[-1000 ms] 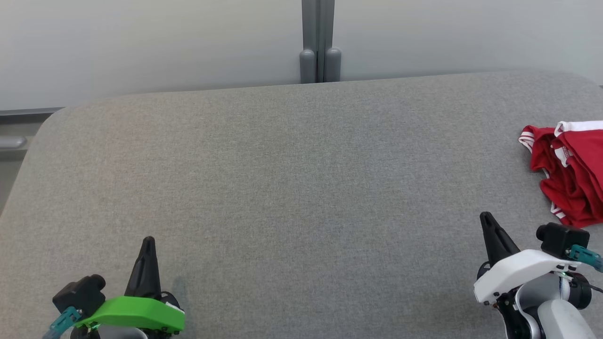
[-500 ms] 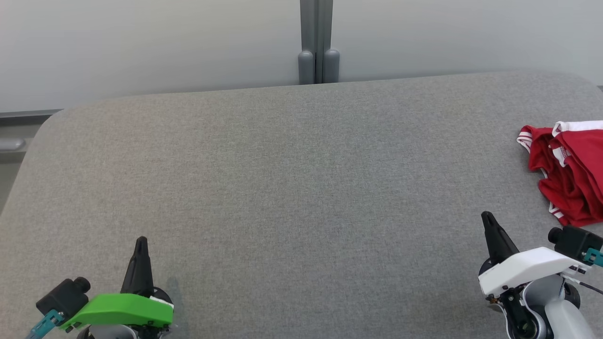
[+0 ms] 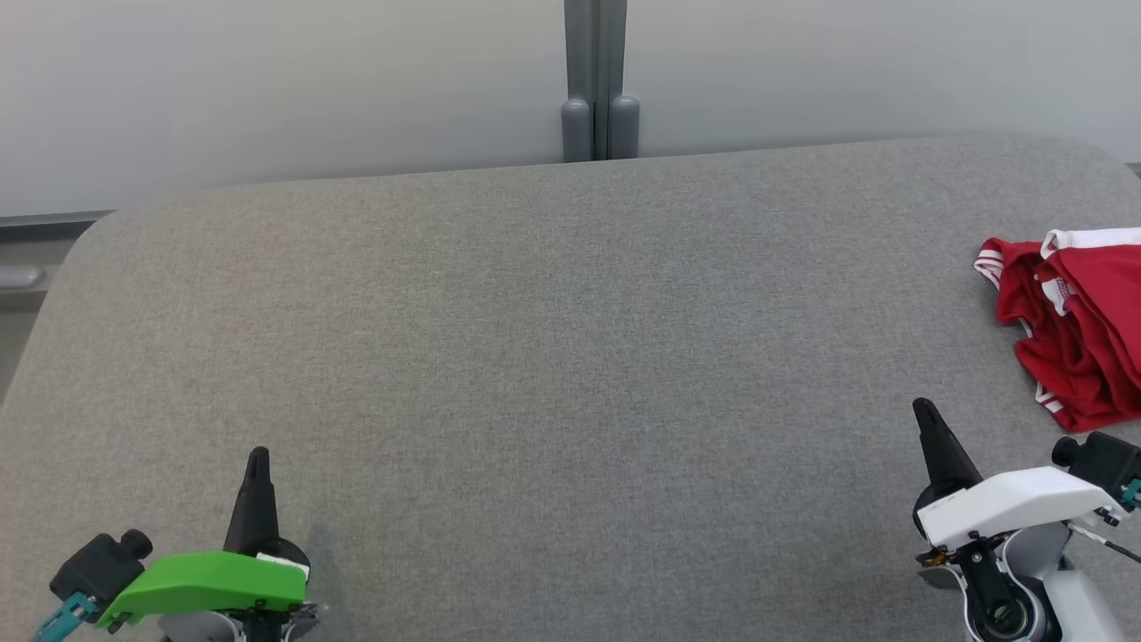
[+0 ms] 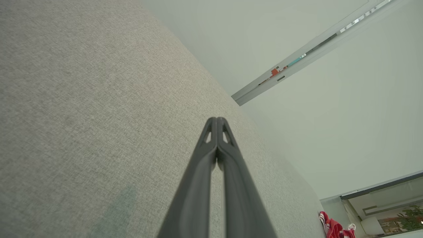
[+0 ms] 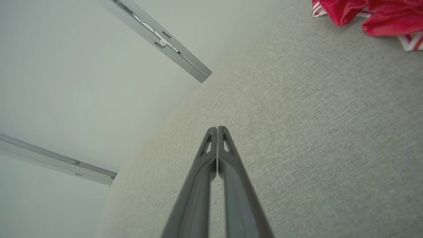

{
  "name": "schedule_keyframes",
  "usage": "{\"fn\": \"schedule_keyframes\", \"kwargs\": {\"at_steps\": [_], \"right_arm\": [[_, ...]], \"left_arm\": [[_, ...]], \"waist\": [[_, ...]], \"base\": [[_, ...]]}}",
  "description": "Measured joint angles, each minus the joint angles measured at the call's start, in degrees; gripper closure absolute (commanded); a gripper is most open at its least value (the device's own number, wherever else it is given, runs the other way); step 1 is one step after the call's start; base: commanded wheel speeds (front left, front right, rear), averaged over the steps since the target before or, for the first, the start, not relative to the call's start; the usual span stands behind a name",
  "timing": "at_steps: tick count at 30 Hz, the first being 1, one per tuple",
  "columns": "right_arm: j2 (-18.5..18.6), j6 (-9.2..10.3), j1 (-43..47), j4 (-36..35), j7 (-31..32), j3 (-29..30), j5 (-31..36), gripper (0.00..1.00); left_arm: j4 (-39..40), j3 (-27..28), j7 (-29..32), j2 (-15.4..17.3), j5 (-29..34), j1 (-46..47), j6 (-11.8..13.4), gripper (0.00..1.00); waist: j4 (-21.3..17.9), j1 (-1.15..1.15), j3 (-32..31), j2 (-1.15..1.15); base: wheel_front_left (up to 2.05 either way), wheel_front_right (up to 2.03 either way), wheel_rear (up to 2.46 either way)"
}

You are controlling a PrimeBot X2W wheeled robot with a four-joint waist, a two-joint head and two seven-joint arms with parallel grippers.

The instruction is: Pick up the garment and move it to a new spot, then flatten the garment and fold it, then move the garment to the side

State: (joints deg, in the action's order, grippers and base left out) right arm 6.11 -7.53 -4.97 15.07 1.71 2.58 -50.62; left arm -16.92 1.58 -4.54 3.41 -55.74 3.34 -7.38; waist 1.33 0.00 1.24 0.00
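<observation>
While left hand (image 3: 258, 456) and right hand (image 3: 922, 409) taper closed, crumpled red garment (image 3: 1074, 334), woven grey surface (image 3: 570, 357)

We find the garment (image 3: 1074, 330) on the surface (image 3: 570, 357), at its right edge; our right gripper (image 3: 923, 408) is near before it, our left gripper (image 3: 258, 456) well apart, leftward.

A red garment (image 3: 1070, 330) lies crumpled on the grey desk (image 3: 535, 357). The right gripper (image 3: 923, 408) is near it and the left gripper (image 3: 258, 455) well apart.
</observation>
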Motion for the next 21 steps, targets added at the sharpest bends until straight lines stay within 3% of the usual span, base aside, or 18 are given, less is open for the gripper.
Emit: {"fn": "schedule_keyframes", "kwargs": {"at_steps": [21], "right_arm": [[-1.08,0.01,-0.14,-0.29,1.51,1.31,-13.45,1.00]], "left_arm": [[0.88,1.62,3.54,-0.20,-11.90,0.82,0.00,1.00]], "waist": [[-0.33,0.00,-0.27,0.00]], "base": [[0.00,0.00,0.00]]}}
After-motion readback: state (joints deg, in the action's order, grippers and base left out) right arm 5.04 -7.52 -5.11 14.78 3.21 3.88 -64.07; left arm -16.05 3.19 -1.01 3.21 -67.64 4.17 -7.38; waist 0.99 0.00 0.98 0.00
